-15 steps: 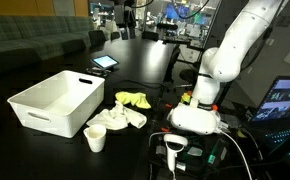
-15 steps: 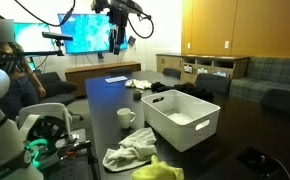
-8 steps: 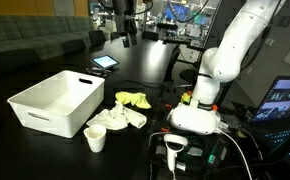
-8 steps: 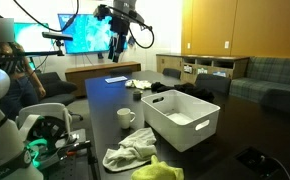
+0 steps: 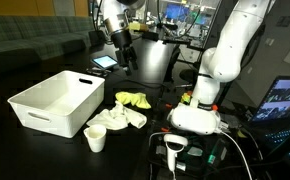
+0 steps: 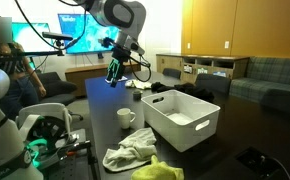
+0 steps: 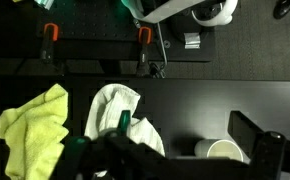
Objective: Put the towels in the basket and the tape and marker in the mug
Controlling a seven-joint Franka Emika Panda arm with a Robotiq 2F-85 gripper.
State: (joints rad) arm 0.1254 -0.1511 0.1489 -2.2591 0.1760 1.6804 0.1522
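Observation:
High over the dark table's far part, my gripper (image 5: 126, 57) (image 6: 113, 76) hangs open and empty. In the wrist view the gripper (image 7: 180, 142) looks down with the jaws wide apart; one dark finger (image 7: 253, 135) stands right of the white mug (image 7: 223, 151). The yellow towel (image 7: 32, 126) and the white towel (image 7: 115, 108) lie crumpled side by side. In both exterior views the basket (image 5: 53, 101) (image 6: 183, 119) stands beside the mug (image 5: 95, 139) (image 6: 126, 118), the white towel (image 5: 118, 118) (image 6: 135, 150) and the yellow towel (image 5: 135, 99) (image 6: 161, 170). The tape shows on the robot's mount.
The robot's white base (image 5: 198, 112) stands at the table's edge near the towels. A tablet (image 5: 105, 62) lies beyond the basket, and a dark object (image 6: 175, 97) sits behind the basket. A laptop (image 5: 285, 100) glows to one side, and a person (image 6: 0, 55) stands near a big screen (image 6: 90, 30).
My gripper has come down almost straight. It stays open. The objects on the table have not moved.

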